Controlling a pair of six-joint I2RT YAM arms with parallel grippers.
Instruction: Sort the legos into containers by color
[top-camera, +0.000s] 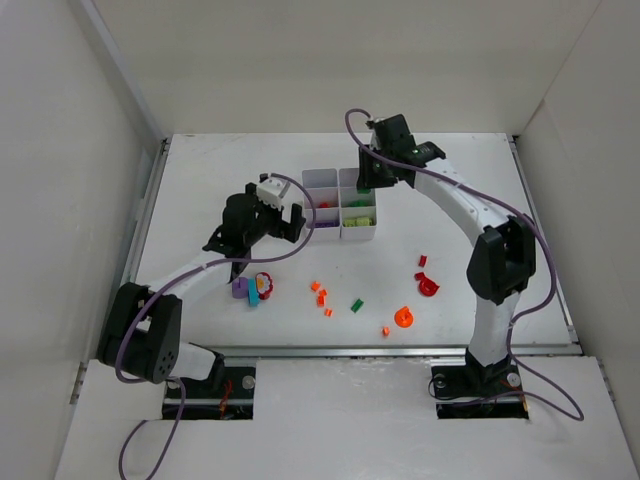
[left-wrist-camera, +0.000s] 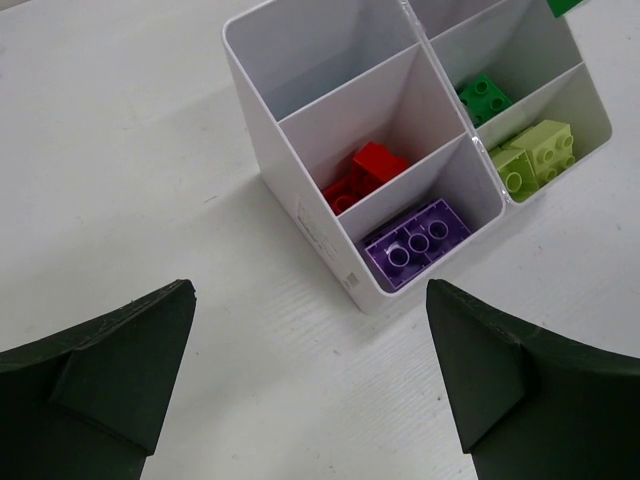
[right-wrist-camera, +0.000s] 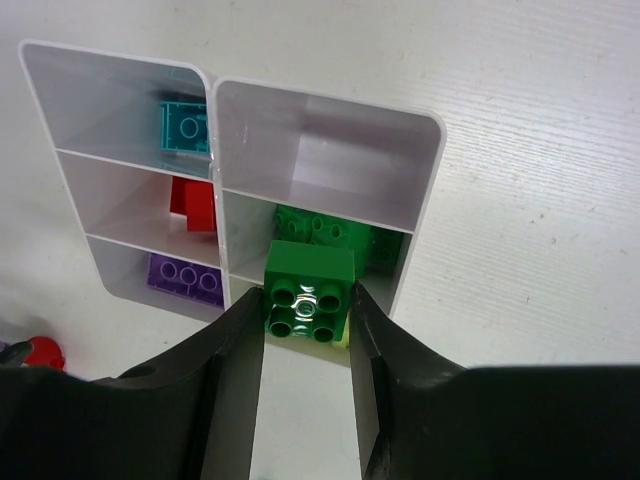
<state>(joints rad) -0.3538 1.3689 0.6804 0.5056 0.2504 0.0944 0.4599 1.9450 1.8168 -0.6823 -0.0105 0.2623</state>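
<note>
Okay: white table (top-camera: 480, 200), plain white walls (top-camera: 300, 60) on three sides, metal rail (top-camera: 350, 350) along the near edge. One white six-compartment tray (right-wrist-camera: 350, 150) sits mid-table toward the back.

Right gripper (right-wrist-camera: 308, 315) hangs over the tray's right column, jaws narrow and clamped on one dark green brick (right-wrist-camera: 310, 290), four studs facing the wrist camera. Left gripper (left-wrist-camera: 310, 380) is spread wide with nothing between the fingers, just off the tray's near-left corner, not touching it.

In the tray:
- left column, far to near: one teal brick (right-wrist-camera: 185, 125), red bricks (left-wrist-camera: 365, 172) (looks like two), one purple brick (left-wrist-camera: 415, 240)
- right column: several green bricks (left-wrist-camera: 485, 97) in the middle cell, two lime bricks (left-wrist-camera: 535, 155) in the near cell

Loose on the table:
- five small orange bits (top-camera: 321, 296)
- one orange round piece (top-camera: 404, 317)
- one green bit (top-camera: 356, 304)
- two red pieces (top-camera: 428, 284)
- one purple block (top-camera: 240, 288), touching a teal-blue block by the left arm; red-and-white flower piece on that block's other side
</note>
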